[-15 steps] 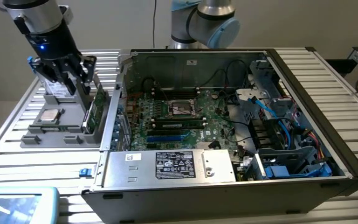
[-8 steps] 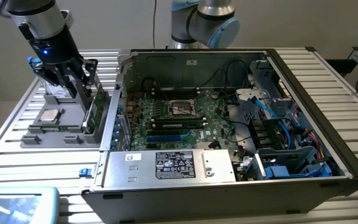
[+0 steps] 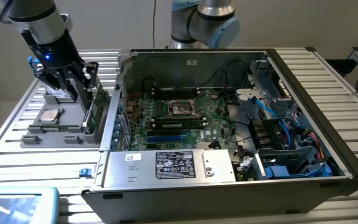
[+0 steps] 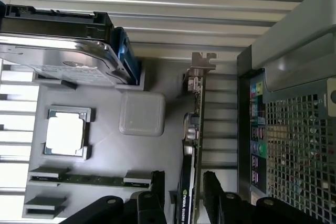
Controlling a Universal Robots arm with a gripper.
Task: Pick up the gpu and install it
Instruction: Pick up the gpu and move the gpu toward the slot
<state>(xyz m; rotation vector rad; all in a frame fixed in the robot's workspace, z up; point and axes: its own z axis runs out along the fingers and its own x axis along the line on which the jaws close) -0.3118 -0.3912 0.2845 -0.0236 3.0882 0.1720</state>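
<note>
Hangs with end effector (image 3: 82, 91) partly open astride the gpu (image 3: 95, 109), propped on edge in a grey tray (image 3: 42, 140) on the tabletop (image 3: 334, 70) at nine o'clock from the open computer case (image 3: 229, 205) in the exterior view, seemingly offering both flat faces for gripping.

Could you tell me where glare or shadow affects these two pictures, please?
Wrist view: glare washes out the table slats and the processor's lid; the gpu is evenly lit. Exterior view: even light, with the computer case interior darker.
</note>
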